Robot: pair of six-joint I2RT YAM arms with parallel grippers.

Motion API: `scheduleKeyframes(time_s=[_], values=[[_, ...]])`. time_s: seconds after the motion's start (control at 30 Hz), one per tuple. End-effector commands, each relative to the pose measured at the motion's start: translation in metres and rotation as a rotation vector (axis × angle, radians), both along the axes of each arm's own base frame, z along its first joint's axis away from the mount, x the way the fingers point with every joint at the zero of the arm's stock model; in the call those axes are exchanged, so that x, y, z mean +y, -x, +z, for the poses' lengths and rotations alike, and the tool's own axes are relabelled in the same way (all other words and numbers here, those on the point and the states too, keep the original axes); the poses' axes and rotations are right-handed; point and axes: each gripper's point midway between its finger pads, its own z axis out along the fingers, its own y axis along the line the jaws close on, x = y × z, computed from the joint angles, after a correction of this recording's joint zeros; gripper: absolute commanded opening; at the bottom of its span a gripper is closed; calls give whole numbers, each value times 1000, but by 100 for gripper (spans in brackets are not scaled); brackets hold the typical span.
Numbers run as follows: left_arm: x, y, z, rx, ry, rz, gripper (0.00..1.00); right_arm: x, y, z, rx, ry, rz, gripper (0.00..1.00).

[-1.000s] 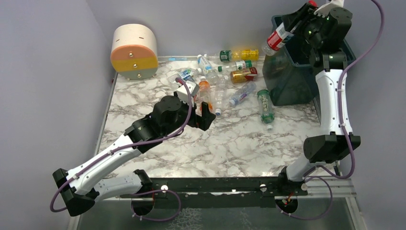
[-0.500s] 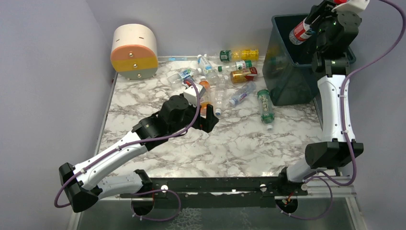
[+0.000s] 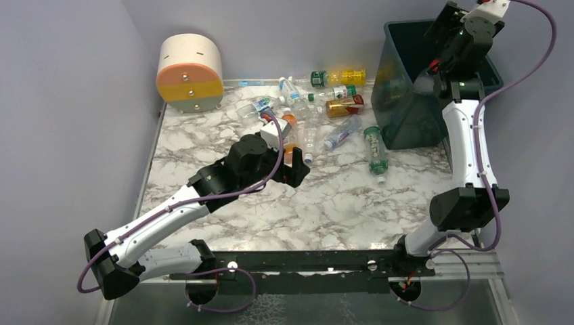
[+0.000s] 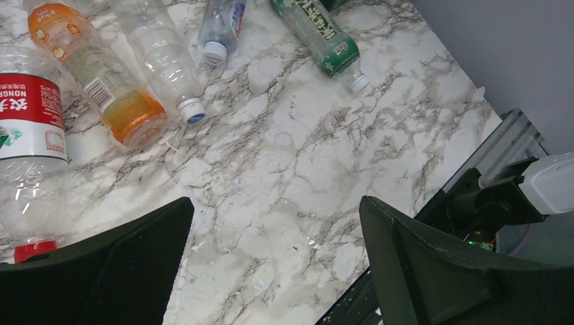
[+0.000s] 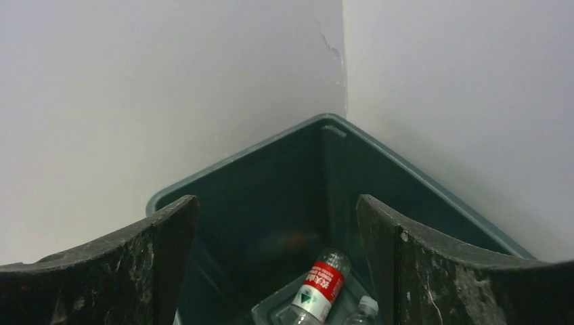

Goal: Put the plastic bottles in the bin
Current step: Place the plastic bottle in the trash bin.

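Hanging wide-jawed at upper right, the right gripper (image 3: 449,22) is facing a red-labelled clear plastic bottle (image 5: 319,288) in the dark teal square tub (image 5: 325,169); the left gripper (image 4: 276,217) is gaping, empty.

The left wrist view's top edge cuts off the orange bottle (image 4: 101,81), the clear bottle (image 4: 162,61), the small white-capped bottle (image 4: 222,27) and the green-label bottle (image 4: 318,30). Its left edge trims the red-label bottle (image 4: 30,135).

In the right wrist view, the bin (image 5: 271,196) runs off the bottom edge. So does the lower end of the bottle lying inside (image 5: 318,288), and only the top of its neighbour (image 5: 365,308) shows.

From above, the right arm (image 3: 467,135) hides most of the bin's inside.
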Motion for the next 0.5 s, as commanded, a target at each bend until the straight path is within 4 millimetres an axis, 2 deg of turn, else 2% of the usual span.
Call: scheduleKeyframes(time_s=[0.0,0.17,0.27,0.33,0.47], values=[[-5,2,-1,8,13,-17,99,-1,-3,2,-3,-11,0,91],[0,-4,-11,17,-31,25,99,15,0,6,-11,-44,91,92],[4,-14,-26,48,-99,75,99,37,4,16,-21,-57,212,93],[4,-22,-44,93,-155,97,99,56,8,25,-19,-71,317,94],[10,-43,-71,166,-211,160,99,114,14,25,33,-103,592,100]])
